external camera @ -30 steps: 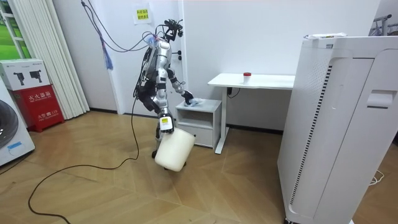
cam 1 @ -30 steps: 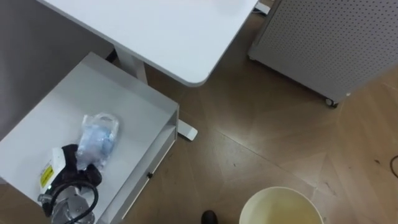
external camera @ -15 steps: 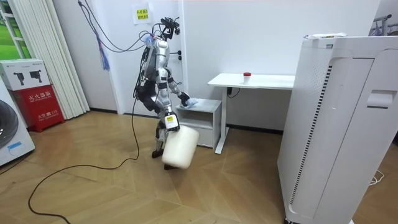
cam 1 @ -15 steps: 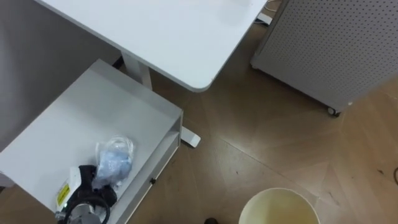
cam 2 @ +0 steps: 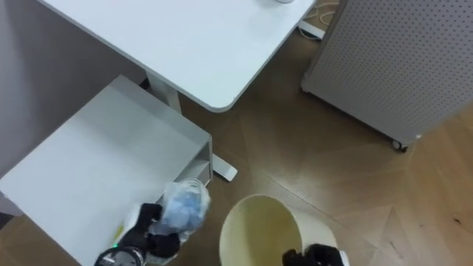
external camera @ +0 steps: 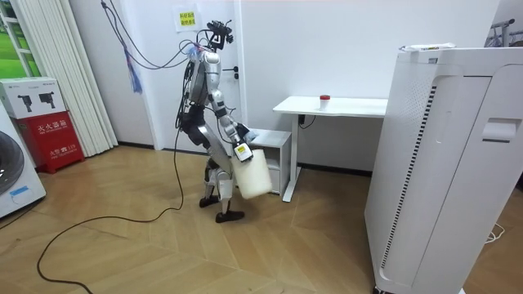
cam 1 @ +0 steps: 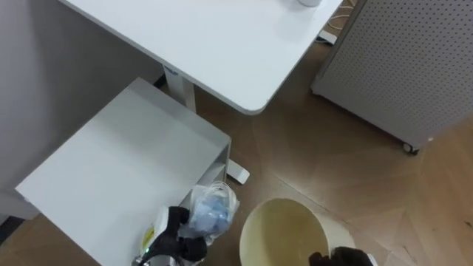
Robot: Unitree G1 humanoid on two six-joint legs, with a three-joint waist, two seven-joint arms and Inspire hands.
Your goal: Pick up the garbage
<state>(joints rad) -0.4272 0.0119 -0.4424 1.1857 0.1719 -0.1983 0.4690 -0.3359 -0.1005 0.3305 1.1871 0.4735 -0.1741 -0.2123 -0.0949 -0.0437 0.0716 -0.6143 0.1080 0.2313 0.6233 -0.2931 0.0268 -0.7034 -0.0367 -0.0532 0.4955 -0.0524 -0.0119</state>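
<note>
By white cabinet (cam 1: 118, 170): plastic bag (cam 1: 211, 212) in left hand (cam 1: 176, 240).

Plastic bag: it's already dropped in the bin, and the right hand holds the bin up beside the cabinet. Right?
Not quite. The plastic bag is not in the bin. The left eye view shows it gripped in the left hand at the front edge of the cabinet, just outside the bin's rim. The right hand does hold the bin up beside the cabinet.

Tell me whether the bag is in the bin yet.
No, the left hand holds the bag beside the bin, outside its rim.
</note>
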